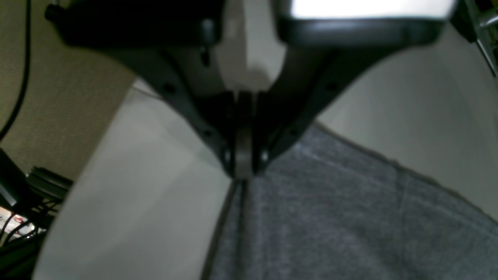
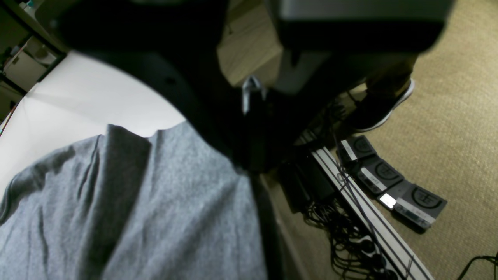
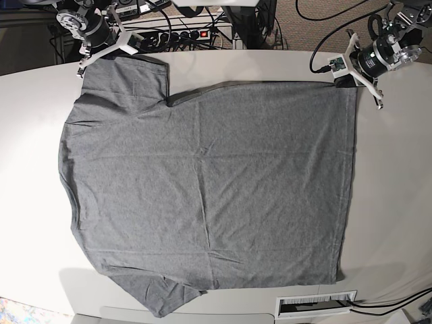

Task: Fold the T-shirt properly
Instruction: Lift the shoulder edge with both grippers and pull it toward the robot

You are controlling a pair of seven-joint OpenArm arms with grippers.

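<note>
The heather-grey T-shirt (image 3: pixel 209 182) is spread out over the white table (image 3: pixel 391 202), its far edge held up by both my grippers, with its sleeves at the left and its hem at the right. My left gripper (image 3: pixel 345 81) is at the shirt's far right hem corner. In the left wrist view this gripper (image 1: pixel 243 173) is shut, pinching the edge of the cloth (image 1: pixel 330 217). My right gripper (image 3: pixel 84 67) is at the far left sleeve corner. In the right wrist view it (image 2: pixel 249 163) is shut on the shirt's edge (image 2: pixel 155 214). The pinch itself is dark there.
A power strip with cables (image 3: pixel 182 34) lies beyond the table's far edge. A white slotted plate (image 3: pixel 316 305) sits at the near edge. On the carpet beside the table are foot pedals (image 2: pixel 389 182), tangled cables (image 2: pixel 350 241) and a shoe (image 2: pixel 385 109).
</note>
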